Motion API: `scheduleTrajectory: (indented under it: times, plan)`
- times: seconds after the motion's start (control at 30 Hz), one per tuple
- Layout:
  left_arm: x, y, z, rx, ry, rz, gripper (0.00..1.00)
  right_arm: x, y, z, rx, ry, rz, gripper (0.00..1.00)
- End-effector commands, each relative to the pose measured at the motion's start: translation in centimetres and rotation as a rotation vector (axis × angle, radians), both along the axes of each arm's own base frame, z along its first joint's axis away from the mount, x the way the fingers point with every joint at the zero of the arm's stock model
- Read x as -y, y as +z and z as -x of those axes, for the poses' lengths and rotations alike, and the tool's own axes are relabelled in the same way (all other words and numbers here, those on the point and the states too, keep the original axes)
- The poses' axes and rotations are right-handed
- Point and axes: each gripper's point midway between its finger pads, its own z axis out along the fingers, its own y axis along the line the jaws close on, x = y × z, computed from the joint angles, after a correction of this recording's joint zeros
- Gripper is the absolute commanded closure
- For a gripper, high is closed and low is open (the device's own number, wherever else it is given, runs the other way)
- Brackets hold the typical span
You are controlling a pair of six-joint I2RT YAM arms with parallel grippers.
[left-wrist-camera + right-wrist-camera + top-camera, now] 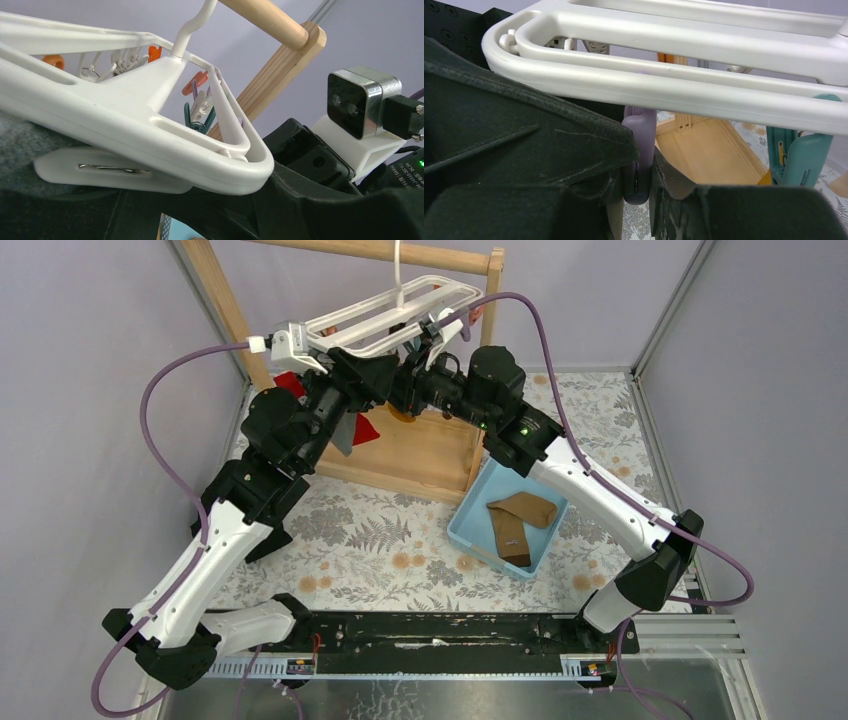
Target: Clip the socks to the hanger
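Socks (522, 510) several, hanger (125, 117) one

Bright, even light fills the overhead view, leaving only soft shadows on the worktop (400, 530). Both wrist views are close-up: the white hanger (125, 115) shows a mild sheen, dark foreground parts blur, and the purple clip (640, 150) looks sharper.

Black-and-white arms (200, 570), purple cables (147, 405)
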Motion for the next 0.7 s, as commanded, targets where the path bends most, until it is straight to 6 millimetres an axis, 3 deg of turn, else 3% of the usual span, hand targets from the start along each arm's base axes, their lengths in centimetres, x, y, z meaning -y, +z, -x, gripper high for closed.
scheduleTrajectory:
  times: [0.0,0.43,0.67]
  plan:
    - [-0.29,1.43,-0.38,0.068,0.012,0.018,0.36,0.07,3.05,3.39,0.059,0.117,-0.05,1.0]
    - [0.21,1.59,-0.85,0.086,-0.013,0.039,0.37,0.05,2.99,3.88,0.061,0.139,-0.04,1.0]
    - [0.08,1.26,-1.29,0.076,0.0,0.053,0.54,0.12,2.8,4.09,0.059,0.147,-0.038,1.0]
